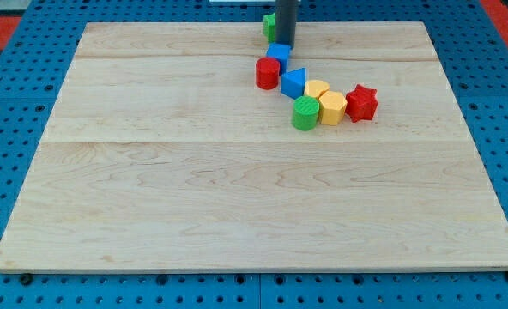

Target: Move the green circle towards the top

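Observation:
The green circle (305, 113) is a short green cylinder at the view's upper middle, touching a yellow hexagon (332, 108) on its right. My tip (286, 45) is at the view's top, well above the green circle, just over a blue cube (278, 56). The rod partly hides a second green block (269, 25) at the board's top edge.
A red cylinder (268, 73) sits left of a blue triangle (293, 82). A yellow heart (316, 89) lies between the triangle and the hexagon. A red star (361, 103) is at the right of the cluster. The wooden board (237, 189) lies on a blue pegboard.

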Robot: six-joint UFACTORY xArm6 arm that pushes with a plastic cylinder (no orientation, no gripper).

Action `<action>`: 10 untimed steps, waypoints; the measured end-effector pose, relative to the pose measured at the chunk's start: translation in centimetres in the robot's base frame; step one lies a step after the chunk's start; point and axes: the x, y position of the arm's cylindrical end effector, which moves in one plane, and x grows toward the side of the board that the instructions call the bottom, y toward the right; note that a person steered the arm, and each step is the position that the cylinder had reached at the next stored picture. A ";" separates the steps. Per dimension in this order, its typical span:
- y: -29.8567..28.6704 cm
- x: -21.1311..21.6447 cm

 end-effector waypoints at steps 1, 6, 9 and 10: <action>2.8 3.4; 14.3 17.1; 6.3 18.4; 6.0 16.5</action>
